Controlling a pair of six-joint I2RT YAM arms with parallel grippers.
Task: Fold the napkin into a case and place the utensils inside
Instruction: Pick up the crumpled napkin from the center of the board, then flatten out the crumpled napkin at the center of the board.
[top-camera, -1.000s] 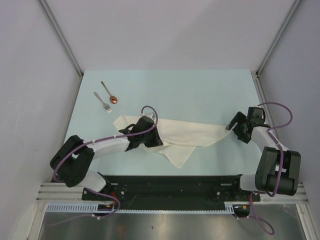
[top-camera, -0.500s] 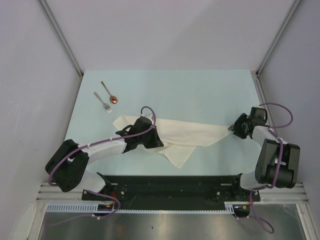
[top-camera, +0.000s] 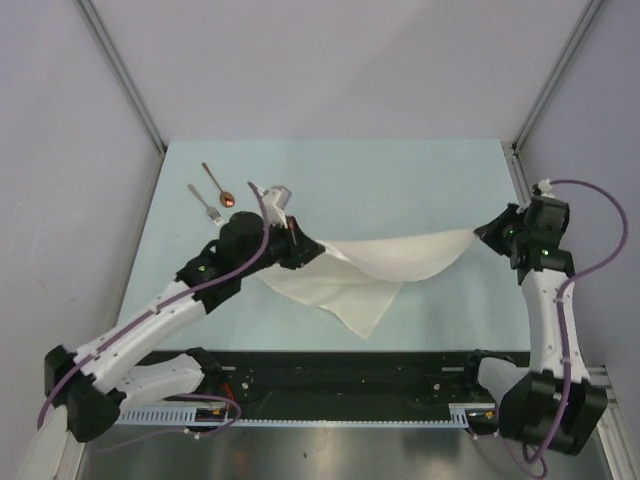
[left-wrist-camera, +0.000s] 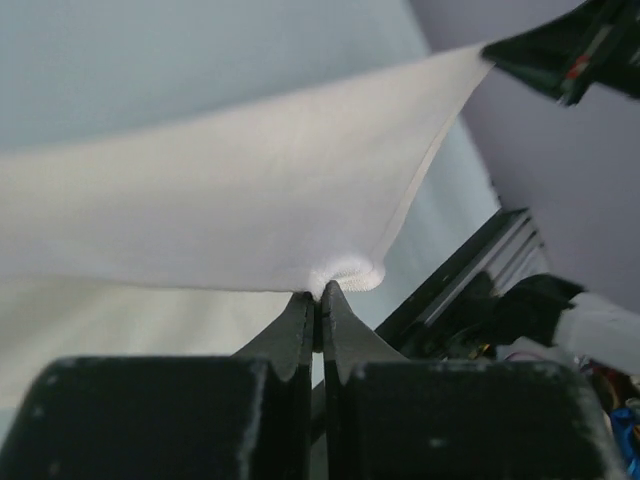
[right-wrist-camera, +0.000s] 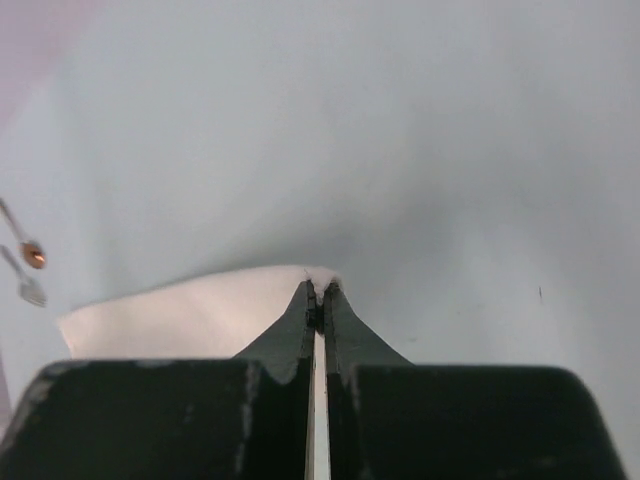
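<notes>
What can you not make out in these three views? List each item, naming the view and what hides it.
- Top view: the left corner of the napkin, hidden under the left gripper.
- Right wrist view: the handle of the spoon, cut off by the left edge; the tines of the fork, too small to count.
- Left wrist view: the table beneath, covered by the napkin.

**A:** What kind of place is this?

**B:** A robot lab. The left arm (top-camera: 150, 318) and the right arm (top-camera: 552, 320) are bolted to a black rail (top-camera: 350, 372) at the edge of a pale blue table (top-camera: 400, 190).

**A:** What else shows it?

**B:** Plain walls (top-camera: 330, 70) and metal posts (top-camera: 120, 75) box the table in. Purple cables (top-camera: 585, 182) run along the arms.
</notes>
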